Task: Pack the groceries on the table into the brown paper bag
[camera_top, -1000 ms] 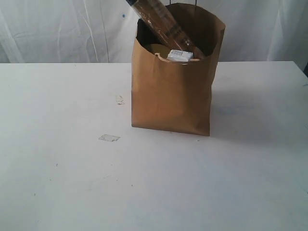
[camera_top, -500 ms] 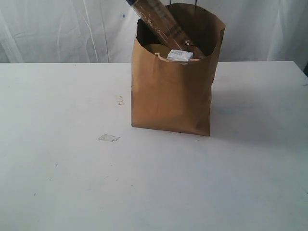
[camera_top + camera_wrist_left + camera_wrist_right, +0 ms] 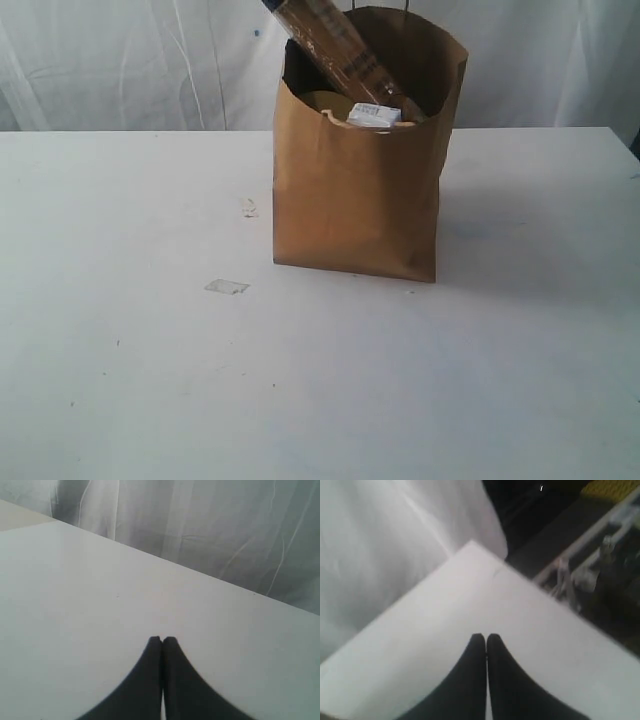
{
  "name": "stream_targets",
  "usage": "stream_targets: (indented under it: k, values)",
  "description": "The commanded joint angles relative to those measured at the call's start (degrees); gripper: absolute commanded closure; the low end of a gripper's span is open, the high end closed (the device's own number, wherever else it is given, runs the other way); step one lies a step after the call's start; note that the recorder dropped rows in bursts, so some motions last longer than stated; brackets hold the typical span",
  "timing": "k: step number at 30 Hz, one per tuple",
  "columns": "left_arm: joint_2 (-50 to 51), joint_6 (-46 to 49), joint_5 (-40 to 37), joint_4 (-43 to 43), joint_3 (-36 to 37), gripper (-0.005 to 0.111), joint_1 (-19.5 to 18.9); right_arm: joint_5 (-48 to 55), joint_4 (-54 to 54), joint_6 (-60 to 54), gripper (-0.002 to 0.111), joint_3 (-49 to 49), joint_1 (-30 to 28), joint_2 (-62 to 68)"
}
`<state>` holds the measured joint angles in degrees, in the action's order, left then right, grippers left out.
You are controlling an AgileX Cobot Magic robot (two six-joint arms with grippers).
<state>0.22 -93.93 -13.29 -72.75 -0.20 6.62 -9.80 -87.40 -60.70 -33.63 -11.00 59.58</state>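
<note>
Kraft-brown and upright, the tall paper bag [image 3: 355,200] stands on the wide white tabletop [image 3: 150,380] in the exterior view, toward the far edge and a little right of centre. A long spaghetti packet [image 3: 335,45] leans out of its mouth, tilted leftward, and a small white-blue carton [image 3: 373,115] peeks above the front rim. A small pale scrap [image 3: 227,287] lies left of the bag.

In the left wrist view, the left claw [image 3: 162,640] has its dark fingers pressed together, empty, above the tabletop, with a white curtain [image 3: 200,525] behind.

In the right wrist view, the right claw [image 3: 485,637] is likewise closed tip to tip, empty, over a tabletop corner.
</note>
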Motion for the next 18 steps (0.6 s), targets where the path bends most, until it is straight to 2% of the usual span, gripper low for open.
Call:
stream_targets:
  k: [1, 4, 8, 18]
  values:
    - [-0.2, -0.1, 0.0, -0.4, 0.2, 0.107, -0.1, 0.1, 7.0, 0.8, 0.108, 1.8, -0.4, -13.9]
    - [-0.2, -0.1, 0.0, -0.4, 0.2, 0.107, -0.1, 8.7, 9.3, -4.9, 0.108, 2.0, -0.4, -20.8]
    - [-0.2, -0.1, 0.0, -0.4, 0.2, 0.107, -0.1, 16.8, 9.3, -5.7, 0.108, 2.1, -0.4, -27.3]
    - [-0.2, -0.1, 0.0, -0.4, 0.2, 0.107, -0.1, 18.7, 9.3, -5.7, 0.108, 2.1, -0.4, -36.1]
